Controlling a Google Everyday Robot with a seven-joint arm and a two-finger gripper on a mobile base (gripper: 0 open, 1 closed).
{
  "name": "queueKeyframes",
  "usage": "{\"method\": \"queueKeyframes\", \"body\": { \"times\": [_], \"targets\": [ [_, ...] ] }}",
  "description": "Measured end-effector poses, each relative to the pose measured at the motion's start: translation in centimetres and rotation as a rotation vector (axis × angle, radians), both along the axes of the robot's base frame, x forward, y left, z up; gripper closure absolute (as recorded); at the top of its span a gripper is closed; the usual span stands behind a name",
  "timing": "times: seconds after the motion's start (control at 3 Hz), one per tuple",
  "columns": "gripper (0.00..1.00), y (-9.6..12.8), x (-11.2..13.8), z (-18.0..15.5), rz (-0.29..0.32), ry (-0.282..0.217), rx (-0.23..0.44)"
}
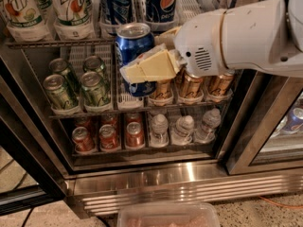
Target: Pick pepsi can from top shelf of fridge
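Observation:
My gripper [142,65] is shut on the pepsi can [134,46], a dark blue can with a silver top. It holds the can out in front of the fridge [156,183], level with the rack of green and gold cans. The near cream finger [149,69] lies across the can's front; the other finger is hidden behind it. The white arm [241,34] comes in from the right. The top shelf [57,42] at the upper edge carries 7UP bottles [71,8] and more blue Pepsi cans [161,4].
Green cans [78,86] and gold cans [191,84] stand on the middle rack. Red cans [109,136] and water bottles [182,126] stand on the lower rack. A ribbed steel base panel [184,186] lies below, a clear plastic bin [168,216] at the bottom, and a second cooler door [279,131] at right.

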State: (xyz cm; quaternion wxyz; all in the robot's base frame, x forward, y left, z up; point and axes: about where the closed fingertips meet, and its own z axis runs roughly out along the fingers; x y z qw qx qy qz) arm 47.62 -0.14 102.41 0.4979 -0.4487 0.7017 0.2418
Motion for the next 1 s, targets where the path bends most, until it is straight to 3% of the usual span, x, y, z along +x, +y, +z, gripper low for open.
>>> {"method": "queueKeyframes", "body": {
  "times": [0.33,0.67,1.0],
  "targets": [
    [1.00,0.6,-1.5,0.2,0.102,0.009,0.004],
    [1.00,0.8,-3.4,0.4,0.210,-0.014,0.006],
    [1.00,0.8,-3.4,0.4,0.210,-0.014,0.006]
  ]
}}
